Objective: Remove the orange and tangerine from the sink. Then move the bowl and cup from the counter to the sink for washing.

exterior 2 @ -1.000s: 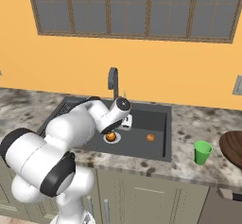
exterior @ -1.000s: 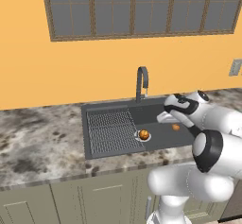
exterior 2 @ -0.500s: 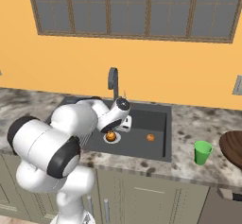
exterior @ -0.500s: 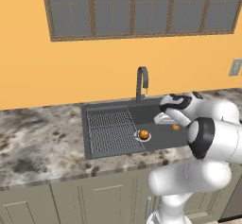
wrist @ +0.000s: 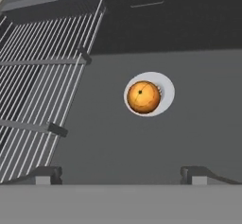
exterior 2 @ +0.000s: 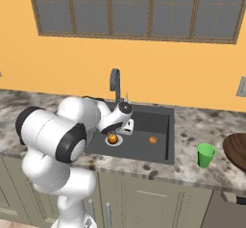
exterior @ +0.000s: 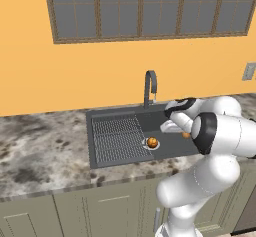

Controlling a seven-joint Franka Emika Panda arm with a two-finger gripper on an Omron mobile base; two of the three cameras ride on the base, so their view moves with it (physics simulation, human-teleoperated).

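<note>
Sink (wrist: 118, 138); orange (wrist: 143, 96) on drain (wrist: 166, 90)

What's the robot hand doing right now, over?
Gripper over the sink, jaws wide open, empty. Orange fruit sits on the silver drain, straight ahead. Second fruit lies apart. Nothing in the way.

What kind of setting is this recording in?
A rendered home kitchen, it seems: a dark sink with a curved faucet set in a speckled stone counter, cabinets below, a window above.
</note>
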